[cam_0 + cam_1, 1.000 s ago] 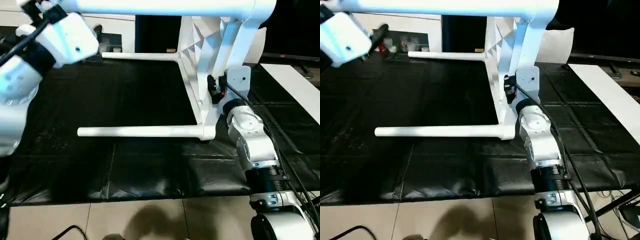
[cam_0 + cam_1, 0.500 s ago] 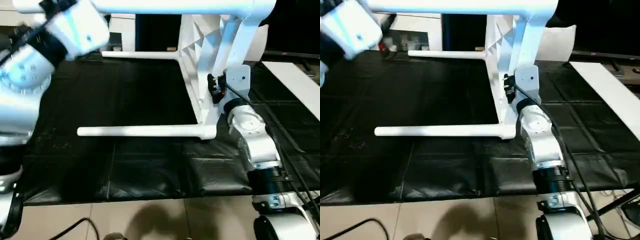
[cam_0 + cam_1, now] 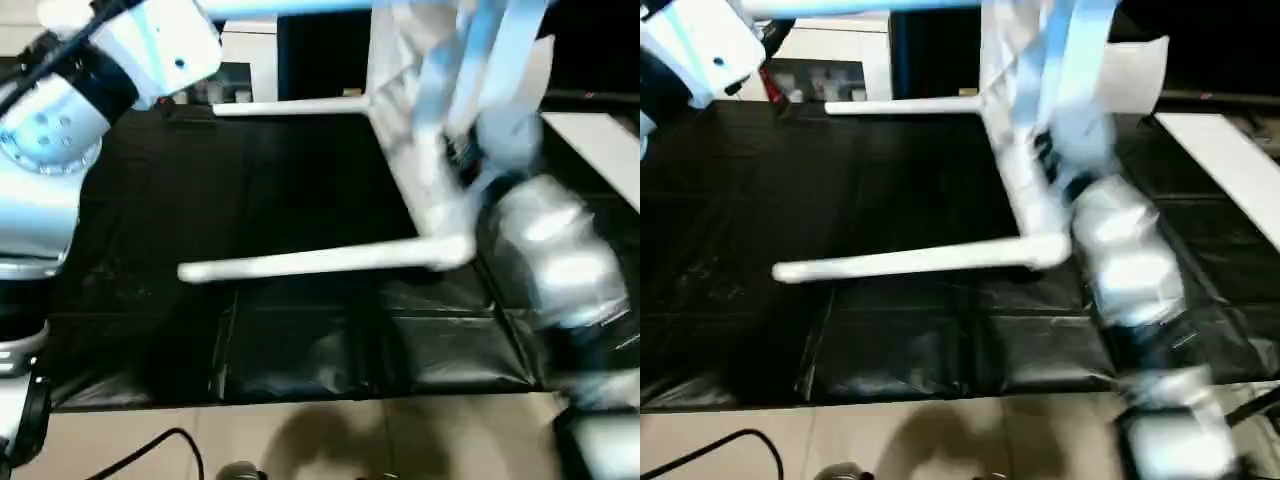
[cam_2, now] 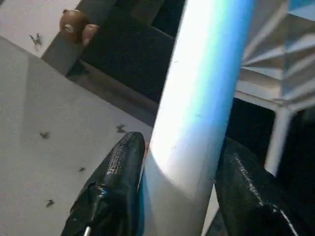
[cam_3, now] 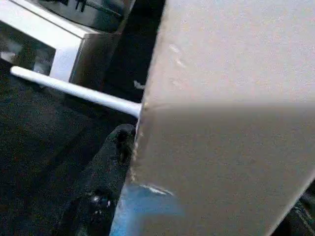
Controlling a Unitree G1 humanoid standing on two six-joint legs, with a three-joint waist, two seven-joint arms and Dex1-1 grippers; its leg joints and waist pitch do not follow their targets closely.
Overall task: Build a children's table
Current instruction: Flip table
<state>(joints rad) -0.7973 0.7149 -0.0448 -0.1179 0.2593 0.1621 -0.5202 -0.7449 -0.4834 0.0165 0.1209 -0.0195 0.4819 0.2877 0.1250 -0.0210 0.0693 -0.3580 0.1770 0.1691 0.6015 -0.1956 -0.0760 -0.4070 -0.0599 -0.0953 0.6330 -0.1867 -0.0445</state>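
My left jaws (image 4: 177, 196) clench a raised table leg (image 4: 197, 113); my right jaws (image 5: 211, 196) grasp the table's top (image 5: 231, 113), tipped on its side on the black mat (image 3: 280, 200).

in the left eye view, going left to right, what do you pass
left arm → free end of the near table leg → tabletop on its edge → right arm → white board at the right edge
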